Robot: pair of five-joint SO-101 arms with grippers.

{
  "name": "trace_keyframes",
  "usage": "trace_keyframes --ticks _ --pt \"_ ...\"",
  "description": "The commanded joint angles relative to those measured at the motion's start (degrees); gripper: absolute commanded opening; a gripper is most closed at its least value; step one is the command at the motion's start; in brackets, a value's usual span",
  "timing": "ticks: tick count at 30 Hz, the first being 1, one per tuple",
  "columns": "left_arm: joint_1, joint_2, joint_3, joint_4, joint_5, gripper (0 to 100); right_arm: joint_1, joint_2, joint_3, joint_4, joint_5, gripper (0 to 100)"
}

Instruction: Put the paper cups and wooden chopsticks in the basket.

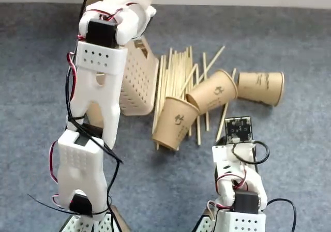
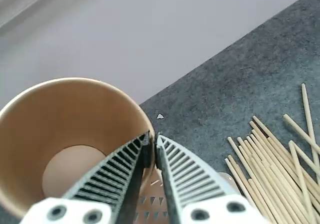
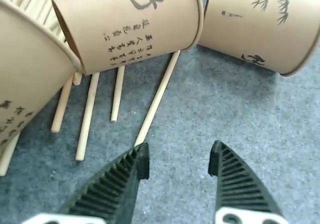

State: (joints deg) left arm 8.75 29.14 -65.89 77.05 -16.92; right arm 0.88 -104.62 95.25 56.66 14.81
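My left gripper (image 2: 152, 140) is shut on the rim of a paper cup (image 2: 65, 134), one finger inside and one outside. It holds the cup at the far end of the cream perforated basket (image 1: 139, 79). Three more paper cups lie on their sides on the grey mat: one nearest the basket (image 1: 176, 122), one in the middle (image 1: 213, 91), one at the right (image 1: 261, 87). Several wooden chopsticks (image 1: 178, 74) lie spread under and behind them. My right gripper (image 3: 178, 159) is open low over the mat, just short of the middle cup (image 3: 130, 24) and right cup (image 3: 265, 24).
The grey felt mat (image 1: 289, 154) covers the table. A pale wall edge (image 2: 150, 39) runs behind the basket. The left arm's white links (image 1: 95, 87) stretch over the mat's left side, next to the basket. Bare mat lies to the right of the right arm.
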Motion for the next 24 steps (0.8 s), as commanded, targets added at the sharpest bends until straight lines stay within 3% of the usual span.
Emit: trace_keyframes --ticks 1,16,24 --pt "1.4 -2.1 -6.3 3.3 3.4 0 -0.5 -0.6 6.5 -1.4 -0.3 20.9" --pt "3.9 -2.0 -13.4 5.9 4.8 0 -0.5 -0.6 6.6 -1.4 -0.3 20.9" --pt "4.9 -1.6 -17.0 6.5 9.2 0 -1.9 -0.6 7.0 -2.9 -0.3 20.9"
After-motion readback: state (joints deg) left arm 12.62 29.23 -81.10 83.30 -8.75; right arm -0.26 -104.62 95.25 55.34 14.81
